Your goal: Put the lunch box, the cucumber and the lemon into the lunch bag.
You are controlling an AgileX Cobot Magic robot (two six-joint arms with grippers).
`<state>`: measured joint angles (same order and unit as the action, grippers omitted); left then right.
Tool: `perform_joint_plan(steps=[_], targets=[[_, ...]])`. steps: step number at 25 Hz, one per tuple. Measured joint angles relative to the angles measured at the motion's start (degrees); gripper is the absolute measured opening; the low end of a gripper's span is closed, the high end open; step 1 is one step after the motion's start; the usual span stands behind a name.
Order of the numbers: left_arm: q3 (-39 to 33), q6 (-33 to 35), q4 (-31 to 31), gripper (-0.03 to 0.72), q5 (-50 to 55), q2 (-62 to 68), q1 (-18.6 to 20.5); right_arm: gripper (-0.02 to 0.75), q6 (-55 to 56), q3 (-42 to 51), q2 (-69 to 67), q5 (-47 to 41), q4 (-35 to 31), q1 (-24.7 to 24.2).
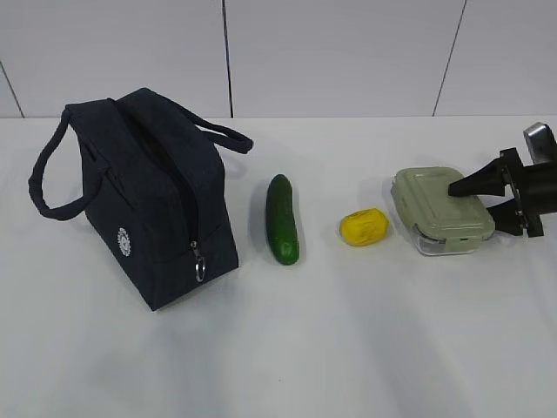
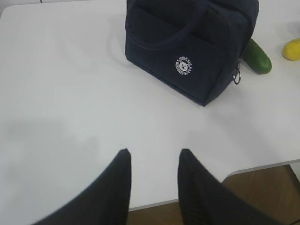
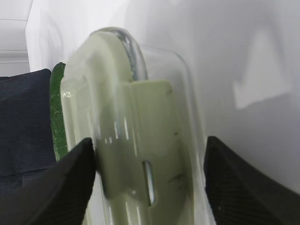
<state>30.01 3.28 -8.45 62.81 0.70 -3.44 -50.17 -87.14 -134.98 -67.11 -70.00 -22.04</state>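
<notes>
Fingers of the right tool (image 1: 474, 198) straddle the lunch box (image 1: 439, 210), spread and not yet clamped, lined up for a grip. Beyond it lie the lemon (image 1: 363, 226), cucumber (image 1: 282, 218) and zipped lunch bag (image 1: 161, 205); the left tool (image 2: 152, 157) hangs released above bare desk (image 2: 70, 117).

A plain white surface (image 1: 365, 348) fills the scene, backed by a pale panelled wall (image 1: 348, 52) with thin dark seams. Below the surface's near edge (left wrist view) shows brown flooring (image 2: 262, 187).
</notes>
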Motion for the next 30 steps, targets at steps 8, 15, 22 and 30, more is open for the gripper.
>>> perform_joint_plan(steps=[8,15,22,30], targets=[[0.0,0.0,0.0,0.241,0.0,0.0,0.0,0.477,0.6,-0.1,0.0,-0.3,0.0,0.0],[0.0,0.0,0.0,0.241,0.0,0.0,0.0,0.431,0.7,-0.1,0.0,-0.5,-0.1,0.0],[0.0,0.0,0.0,0.241,0.0,0.0,0.0,0.403,1.3,-0.1,0.0,-1.0,-0.3,0.0],[0.0,0.0,0.0,0.241,0.0,0.0,0.0,0.402,1.4,-0.1,0.0,-1.0,-0.3,0.0]])
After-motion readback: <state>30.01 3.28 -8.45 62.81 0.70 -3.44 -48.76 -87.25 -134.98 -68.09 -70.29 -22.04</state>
